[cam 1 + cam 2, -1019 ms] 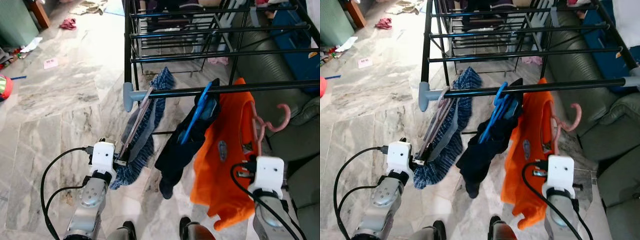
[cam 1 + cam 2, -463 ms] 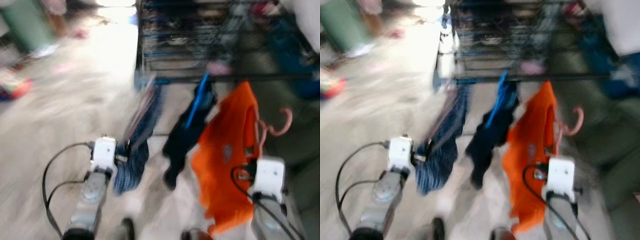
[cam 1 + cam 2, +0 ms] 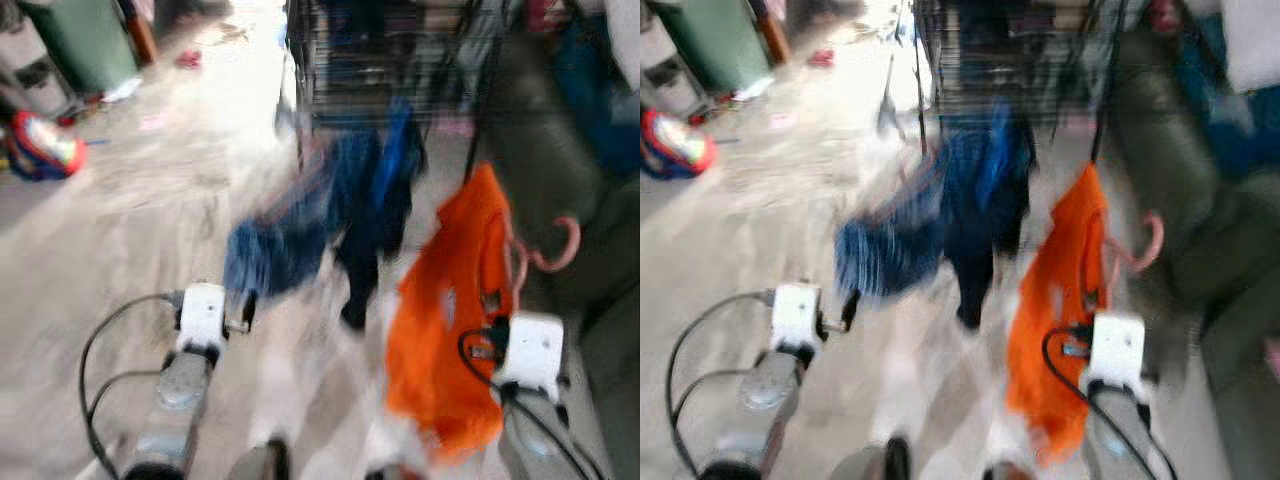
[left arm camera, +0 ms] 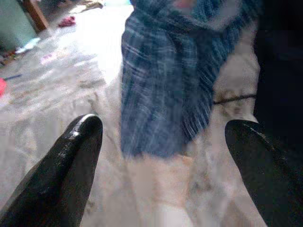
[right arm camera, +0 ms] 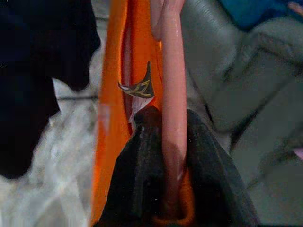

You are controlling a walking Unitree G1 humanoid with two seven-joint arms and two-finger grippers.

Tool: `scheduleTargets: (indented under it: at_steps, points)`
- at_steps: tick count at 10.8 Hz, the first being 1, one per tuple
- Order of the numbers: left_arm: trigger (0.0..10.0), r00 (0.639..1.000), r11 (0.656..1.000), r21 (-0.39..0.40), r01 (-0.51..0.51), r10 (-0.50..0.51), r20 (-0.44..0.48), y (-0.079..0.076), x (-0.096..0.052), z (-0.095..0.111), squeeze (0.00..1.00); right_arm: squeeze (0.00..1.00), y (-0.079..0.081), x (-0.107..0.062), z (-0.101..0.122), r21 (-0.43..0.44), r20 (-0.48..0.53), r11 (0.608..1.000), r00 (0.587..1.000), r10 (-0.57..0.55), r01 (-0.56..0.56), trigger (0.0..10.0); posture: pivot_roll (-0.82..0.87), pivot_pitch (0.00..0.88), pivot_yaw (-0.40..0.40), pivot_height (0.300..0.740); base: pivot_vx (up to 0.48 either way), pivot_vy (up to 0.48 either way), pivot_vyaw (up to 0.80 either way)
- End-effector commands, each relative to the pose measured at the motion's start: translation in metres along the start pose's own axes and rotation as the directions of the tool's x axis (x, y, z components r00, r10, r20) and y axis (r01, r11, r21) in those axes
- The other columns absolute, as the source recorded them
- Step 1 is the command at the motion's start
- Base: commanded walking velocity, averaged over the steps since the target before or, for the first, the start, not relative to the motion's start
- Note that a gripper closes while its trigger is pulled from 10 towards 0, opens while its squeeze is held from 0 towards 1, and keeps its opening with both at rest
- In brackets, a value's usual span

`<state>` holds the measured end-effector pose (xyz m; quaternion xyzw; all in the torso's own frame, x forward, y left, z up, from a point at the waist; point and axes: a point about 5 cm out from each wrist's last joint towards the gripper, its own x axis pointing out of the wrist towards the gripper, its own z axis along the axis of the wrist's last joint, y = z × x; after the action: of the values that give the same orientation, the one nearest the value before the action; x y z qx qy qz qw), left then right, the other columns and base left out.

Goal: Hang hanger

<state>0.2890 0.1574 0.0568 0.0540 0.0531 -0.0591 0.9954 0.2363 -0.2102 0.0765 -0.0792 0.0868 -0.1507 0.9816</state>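
My right gripper (image 5: pixel 165 156) is clamped on the stem of the pink plastic hanger (image 3: pixel 545 255) carrying the orange shirt (image 3: pixel 450 310); its hook curls up above the wrist, long axis near upright. I judge the black metal drying rack (image 3: pixel 400 60), blurred, lies ahead and higher, so the right arm does the hanging. My left gripper (image 4: pixel 161 137) is spread wide, holding nothing, facing a blue plaid cloth (image 4: pixel 165 90).

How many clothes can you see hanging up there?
2: a blue plaid cloth on the left, a dark garment beside it. Blur may hide more.
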Motion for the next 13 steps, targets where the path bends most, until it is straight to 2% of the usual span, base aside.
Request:
scheduleTargets:
  at_steps: [1,4,5,6,7,8,9,10,11,12,13]
  points:
    - [10.0,1.0,1.0,0.01,0.006,-0.006,-0.007,0.002,-0.001,-0.001,0.0,0.0,-0.001,-0.001,0.002,0.0,0.01,1.0,1.0,-0.007,0.007,10.0,-0.05,0.213,0.039,0.74,-0.285,0.0,0.0]
    - [10.0,1.0,1.0,0.017,0.009,-0.009,-0.002,0.002,0.0,0.0,0.0,0.0,0.002,-0.001,0.001,0.033,0.005,0.999,1.0,0.016,-0.016,10.0,-0.04,0.222,0.04,0.74,-0.27,0.0,0.0]
    - [10.0,1.0,0.999,0.038,0.021,-0.021,0.0,0.002,-0.002,-0.005,0.0,0.0,0.005,-0.005,-0.003,0.017,-0.012,0.999,0.999,0.039,-0.039,10.0,-0.03,0.237,0.037,0.74,0.0,0.0,0.0]
    - [10.0,1.0,0.999,0.053,0.008,-0.007,-0.026,0.009,-0.003,-0.011,0.0,0.0,0.01,-0.005,-0.004,-0.006,-0.005,0.999,0.999,0.045,-0.045,10.0,-0.02,0.24,0.031,0.74,0.0,0.0,0.0]
    - [10.0,0.998,0.999,0.035,0.002,0.0,-0.058,0.018,-0.006,-0.019,0.0,0.0,0.019,-0.004,-0.006,-0.024,0.01,0.997,0.997,0.076,-0.076,10.0,0.0,0.226,0.026,0.74,0.0,0.0,0.0]
    - [10.0,0.993,0.999,0.025,-0.037,0.039,-0.115,0.03,-0.012,-0.03,0.0,0.0,0.035,-0.002,0.001,0.004,0.069,0.989,0.987,0.146,-0.146,10.0,0.03,0.201,0.015,0.74,0.0,0.0,0.0]
    - [10.0,0.992,0.999,0.034,-0.035,0.039,-0.117,0.031,-0.014,-0.034,0.0,0.0,0.039,-0.002,0.001,-0.007,0.076,0.983,0.98,0.186,-0.186,10.0,0.04,0.189,0.005,0.74,0.0,0.0,0.0]
    - [10.0,0.99,0.998,0.033,-0.051,0.055,-0.132,0.029,-0.017,-0.041,0.0,0.0,0.042,0.002,0.0,0.015,0.055,0.968,0.966,0.251,-0.252,10.0,0.06,0.167,-0.008,0.74,0.0,0.0,0.0]
    - [10.0,0.988,0.999,0.014,-0.048,0.049,-0.148,0.018,-0.016,-0.047,0.0,0.0,0.035,0.012,-0.005,0.028,0.027,0.966,0.967,0.255,-0.255,10.0,0.04,0.129,-0.012,0.74,0.0,0.0,0.0]
    - [10.0,0.988,0.999,0.006,-0.034,0.035,-0.153,0.012,-0.016,-0.049,0.0,0.0,0.032,0.014,-0.006,0.027,0.028,0.968,0.968,0.25,-0.251,10.0,0.04,0.129,-0.012,0.74,0.0,0.0,0.0]
    - [10.0,0.981,0.997,-0.02,0.075,-0.078,-0.178,-0.016,-0.009,-0.052,0.0,0.0,0.031,0.022,-0.005,0.057,0.027,0.979,0.98,0.195,-0.196,10.0,0.01,0.129,-0.027,0.74,0.0,0.0,0.0]
